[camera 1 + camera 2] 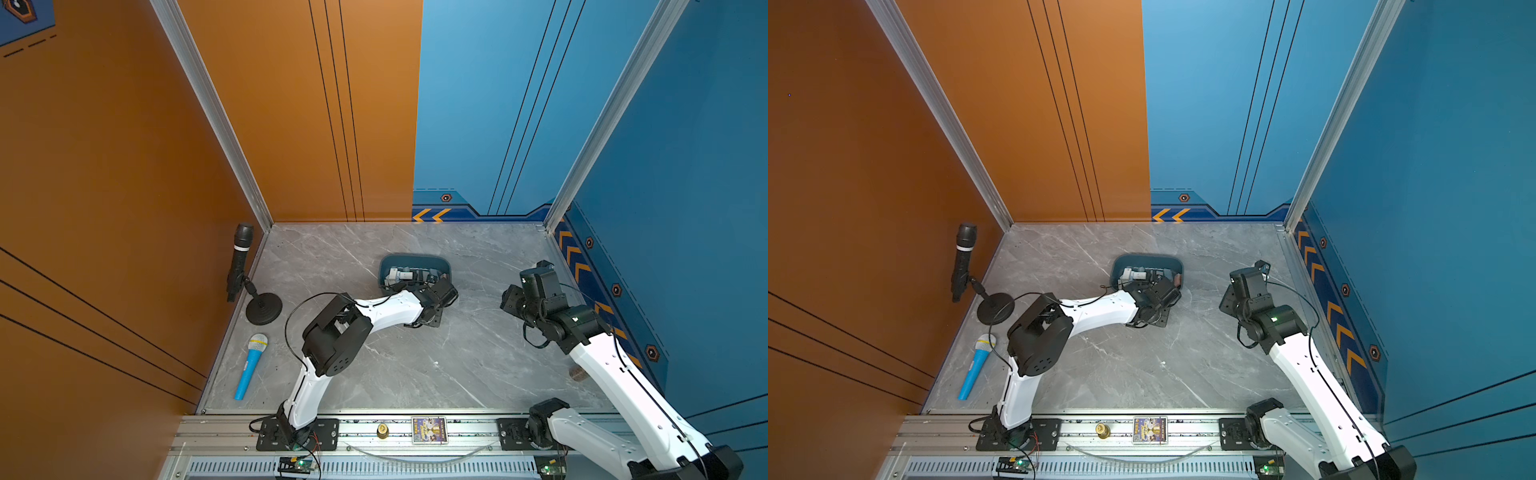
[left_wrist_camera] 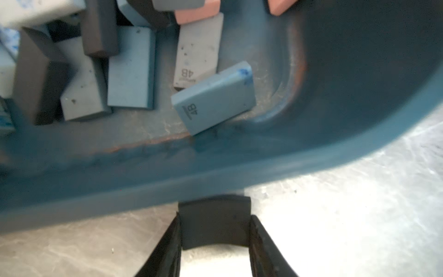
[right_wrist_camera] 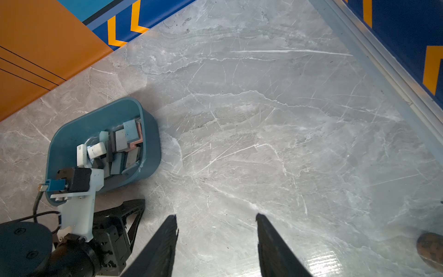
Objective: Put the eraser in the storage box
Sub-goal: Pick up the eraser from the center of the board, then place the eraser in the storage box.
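Left wrist: left pincer (image 2: 215, 215) clamped on a black eraser (image 2: 214, 230), just outside the rim of the storage box (image 2: 215, 182), above the bench (image 2: 335, 227); other erasers (image 2: 130, 67) lying inside. Right wrist: right pincer (image 3: 215, 215) gaping above the bench, well apart from the box

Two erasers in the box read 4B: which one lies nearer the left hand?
The light blue eraser, askew near the storage box corner; the grey eraser lies beyond it, farther in.

White arm links (image 1: 390, 309), black joints (image 1: 336, 336), black cables (image 1: 286, 328)
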Robot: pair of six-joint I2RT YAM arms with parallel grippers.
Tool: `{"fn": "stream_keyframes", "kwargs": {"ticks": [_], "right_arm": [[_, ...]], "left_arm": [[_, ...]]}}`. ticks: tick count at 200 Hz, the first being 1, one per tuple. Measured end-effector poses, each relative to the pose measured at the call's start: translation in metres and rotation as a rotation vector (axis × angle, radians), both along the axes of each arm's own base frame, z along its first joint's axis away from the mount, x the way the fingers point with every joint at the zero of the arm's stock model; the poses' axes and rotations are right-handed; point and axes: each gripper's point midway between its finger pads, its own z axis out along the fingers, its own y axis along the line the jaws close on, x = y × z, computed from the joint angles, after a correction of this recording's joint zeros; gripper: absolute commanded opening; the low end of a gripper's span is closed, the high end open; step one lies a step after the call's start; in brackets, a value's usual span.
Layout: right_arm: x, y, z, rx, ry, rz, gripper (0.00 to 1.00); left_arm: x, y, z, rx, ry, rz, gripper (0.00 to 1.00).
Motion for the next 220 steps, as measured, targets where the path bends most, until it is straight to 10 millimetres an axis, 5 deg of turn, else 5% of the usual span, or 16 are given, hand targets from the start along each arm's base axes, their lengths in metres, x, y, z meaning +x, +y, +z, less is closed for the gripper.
{"fn": "stream_keyframes", "kwargs": {"ticks": [85, 220], "right_arm": [[0.000, 0.001, -0.001, 0.003, 0.002, 0.003, 0.54], [-0.002, 0.005, -0.003, 0.026, 0.011, 0.015, 0.54]], "left_arm": [[-0.007, -0.003, 0.009, -0.008, -0.005, -0.014, 0.45], [-0.012, -0.004, 0.098, -0.147, -0.122, -0.030, 0.47]]}}
